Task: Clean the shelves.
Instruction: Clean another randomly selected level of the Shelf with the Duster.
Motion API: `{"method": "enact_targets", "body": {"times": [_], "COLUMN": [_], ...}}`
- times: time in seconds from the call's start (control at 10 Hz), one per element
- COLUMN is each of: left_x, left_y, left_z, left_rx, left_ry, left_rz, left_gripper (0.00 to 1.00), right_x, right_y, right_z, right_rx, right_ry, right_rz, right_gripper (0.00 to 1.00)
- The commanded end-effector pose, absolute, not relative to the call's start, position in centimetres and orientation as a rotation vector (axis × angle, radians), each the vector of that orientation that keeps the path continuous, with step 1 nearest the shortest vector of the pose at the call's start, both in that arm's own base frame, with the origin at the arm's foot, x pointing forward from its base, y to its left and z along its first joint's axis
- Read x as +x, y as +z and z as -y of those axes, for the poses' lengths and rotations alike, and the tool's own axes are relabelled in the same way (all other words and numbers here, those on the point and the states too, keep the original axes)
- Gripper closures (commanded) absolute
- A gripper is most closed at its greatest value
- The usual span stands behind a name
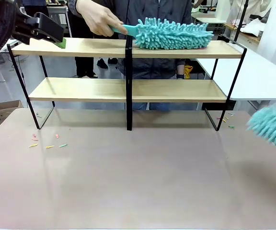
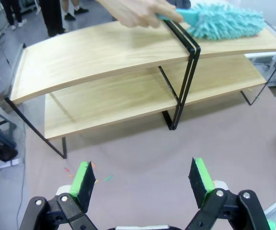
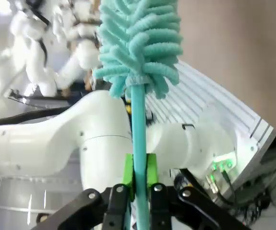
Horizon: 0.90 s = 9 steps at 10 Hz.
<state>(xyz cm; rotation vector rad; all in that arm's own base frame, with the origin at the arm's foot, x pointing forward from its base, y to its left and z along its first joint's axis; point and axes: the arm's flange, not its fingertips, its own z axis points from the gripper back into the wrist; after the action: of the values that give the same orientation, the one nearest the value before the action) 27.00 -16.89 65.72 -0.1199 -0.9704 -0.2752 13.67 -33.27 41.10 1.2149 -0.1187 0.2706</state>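
Meanwhile the right tool (image 3: 139,178) clamps a teal duster (image 3: 139,43), left tool (image 2: 145,179) apparently released.

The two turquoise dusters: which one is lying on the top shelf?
The duster in the person's hand, the person's duster, lies on the top shelf. The other duster is clamped in the right gripper, off the shelves.

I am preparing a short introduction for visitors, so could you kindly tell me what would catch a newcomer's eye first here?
A person's hand sweeps a fluffy turquoise duster along the top board of the shelves, right of the black centre post. The right end effector is shut on a second duster. Small coloured scraps lie on the table near the shelves' left foot.
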Motion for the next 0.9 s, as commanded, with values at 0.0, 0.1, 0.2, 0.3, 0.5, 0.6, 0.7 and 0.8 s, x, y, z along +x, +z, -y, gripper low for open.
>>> {"method": "enact_targets", "body": {"times": [0.0, 0.1, 0.2, 0.3, 0.5, 0.6, 0.7, 0.8], "left_x": [27.1, 27.1, 27.1, 27.1, 27.1, 27.1, 27.1, 27.1], "left_y": [65.7, 65.7, 65.7, 65.7, 65.7, 65.7, 65.7, 65.7], "left_z": [16.8, 16.8, 16.8, 16.8, 16.8, 16.8, 16.8, 16.8], "left_rx": [-0.127, -0.127, -0.127, -0.127, -0.127, -0.127, -0.127, -0.127], "left_ry": [-0.269, -0.269, -0.269, -0.269, -0.269, -0.269, -0.269, -0.269], "left_rz": [0.970, 0.970, 0.970, 0.970, 0.970, 0.970, 0.970, 0.970], "left_gripper": [0.00, 0.00, 0.00, 0.00, 0.00, 0.00, 0.00, 0.00], "right_x": [14.6, 14.0, 13.4, 12.8, 13.6, 15.2, 15.0, 14.1], "right_y": [42.9, 44.2, 45.7, 47.1, 47.4, 43.0, 45.0, 46.7], "right_z": [37.4, 38.5, 39.5, 40.1, 39.4, 34.9, 35.2, 34.7], "right_rx": [1.300, 1.326, 1.331, 1.328, 1.320, 1.319, 1.307, 1.294], "right_ry": [0.256, 0.226, 0.197, 0.191, 0.124, 0.139, 0.137, 0.253], "right_rz": [0.441, 0.588, 0.762, 0.923, 0.939, 0.909, 0.970, 0.996], "right_gripper": [0.87, 0.87, 0.87, 0.87, 0.87, 0.87, 0.87, 0.87]}}
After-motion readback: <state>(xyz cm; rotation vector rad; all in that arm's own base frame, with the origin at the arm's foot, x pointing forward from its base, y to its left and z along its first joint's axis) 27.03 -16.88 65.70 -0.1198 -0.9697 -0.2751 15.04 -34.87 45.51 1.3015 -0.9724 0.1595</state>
